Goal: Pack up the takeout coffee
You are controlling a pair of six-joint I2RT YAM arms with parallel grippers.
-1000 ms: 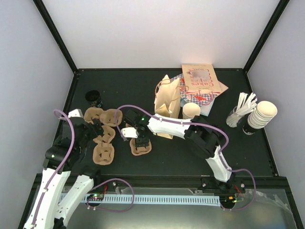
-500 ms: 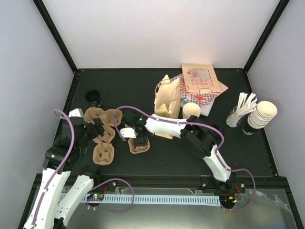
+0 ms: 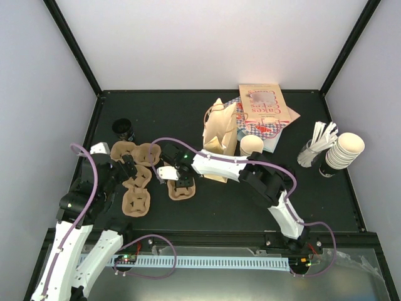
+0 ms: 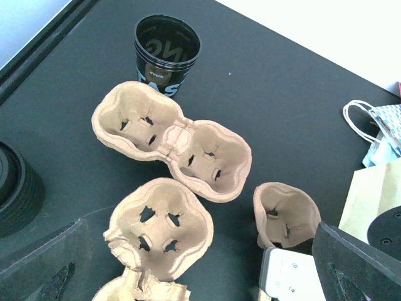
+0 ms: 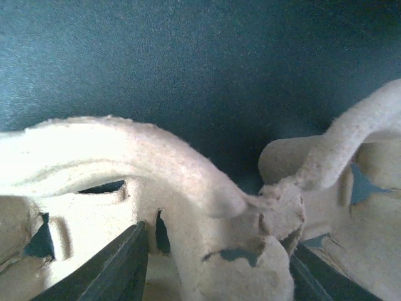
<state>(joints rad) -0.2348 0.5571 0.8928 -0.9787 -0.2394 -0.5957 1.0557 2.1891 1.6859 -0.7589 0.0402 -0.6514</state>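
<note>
Finding the takeout coffee point(image 3: 252, 145) lidless beside the tan bag point(image 3: 220, 132) toward the worktop's point(image 3: 188, 113) far edge, judged it light, crushable, best held gently mid-wall; saw left fingers point(image 4: 357, 263) spread, could not tell whether right fingers point(image 5: 119, 266) pinched the straddled carrier point(image 5: 188, 188).

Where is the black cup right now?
Top view: the black cup stands upright at far left, just behind the brown two-pocket carrier, well left of the tan paper bag.
</note>
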